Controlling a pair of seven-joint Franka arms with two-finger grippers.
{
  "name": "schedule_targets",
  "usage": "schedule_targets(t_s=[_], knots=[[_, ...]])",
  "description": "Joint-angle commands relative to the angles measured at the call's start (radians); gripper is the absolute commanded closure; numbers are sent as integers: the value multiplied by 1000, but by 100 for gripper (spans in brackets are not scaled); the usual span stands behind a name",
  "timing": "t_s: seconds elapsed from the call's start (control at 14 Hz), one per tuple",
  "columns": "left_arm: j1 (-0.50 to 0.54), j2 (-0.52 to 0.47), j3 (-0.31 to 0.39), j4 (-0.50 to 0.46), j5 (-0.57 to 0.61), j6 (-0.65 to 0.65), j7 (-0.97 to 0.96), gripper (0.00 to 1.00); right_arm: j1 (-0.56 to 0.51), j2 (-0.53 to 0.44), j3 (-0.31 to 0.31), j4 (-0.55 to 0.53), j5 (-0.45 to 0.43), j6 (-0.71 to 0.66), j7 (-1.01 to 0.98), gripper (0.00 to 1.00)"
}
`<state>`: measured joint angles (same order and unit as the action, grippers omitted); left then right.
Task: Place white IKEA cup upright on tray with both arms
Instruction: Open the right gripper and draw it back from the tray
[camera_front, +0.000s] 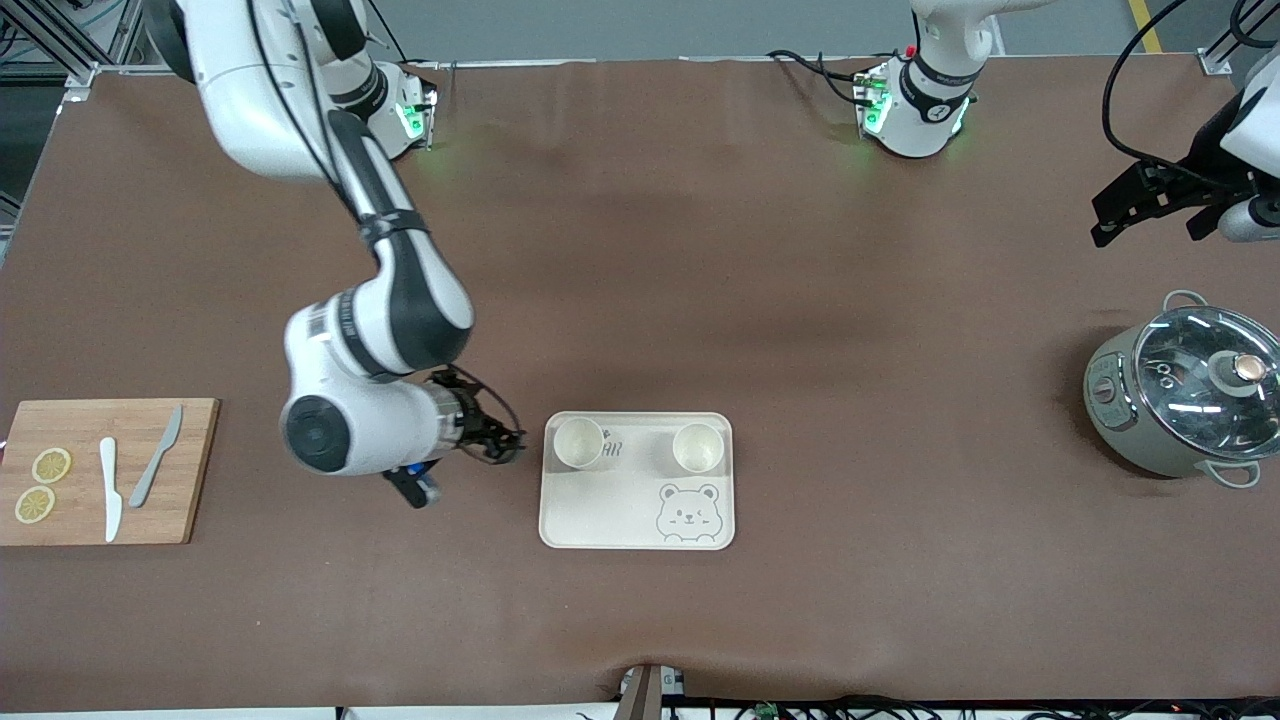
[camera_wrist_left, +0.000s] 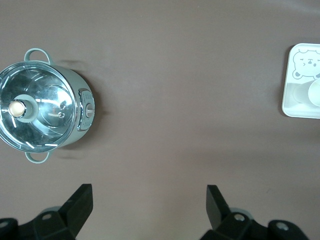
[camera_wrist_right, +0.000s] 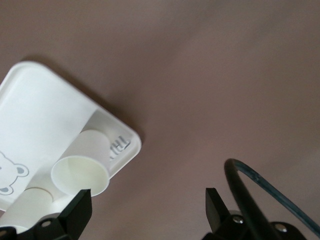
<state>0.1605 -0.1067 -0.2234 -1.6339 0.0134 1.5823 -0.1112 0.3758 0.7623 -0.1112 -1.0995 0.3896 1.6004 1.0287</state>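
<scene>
Brown desk (camera_front: 700, 250) carries the tray (camera_front: 600, 515) with both cups (camera_front: 579, 442) upright, so watch your empty, spread-fingered right gripper (camera_front: 505, 445) beside the nearest cup for a toppling clip, while the left gripper (camera_wrist_left: 149, 207) waits open high above bare desk.

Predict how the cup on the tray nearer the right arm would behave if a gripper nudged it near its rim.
The cup stands upright and looks tall for its base, so a rim-high push would probably tip it. Its round wall suggests it would then roll on the tray. It appears empty, so likely light.
</scene>
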Motion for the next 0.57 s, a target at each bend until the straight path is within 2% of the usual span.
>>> schedule_targets(t_s=[0.0, 0.07, 0.21, 0.36, 0.5], knots=[[11, -1, -1, 3, -26, -8, 27, 0, -55, -130, 19, -67, -87, -71, -161, 0], [11, -1, -1, 3, -26, -8, 27, 0, -72, -193, 18, -112, -101, -60, -191, 0], [13, -2, -1, 3, -24, -10, 27, 0, -132, -262, 18, -129, -127, -54, -200, 0], [13, -1, -1, 3, -24, -10, 27, 0, -137, -334, 19, -176, -233, -45, -264, 0], [11, -1, -1, 2, -24, -10, 27, 0, -156, -409, 19, -253, -268, -22, -365, 0]])
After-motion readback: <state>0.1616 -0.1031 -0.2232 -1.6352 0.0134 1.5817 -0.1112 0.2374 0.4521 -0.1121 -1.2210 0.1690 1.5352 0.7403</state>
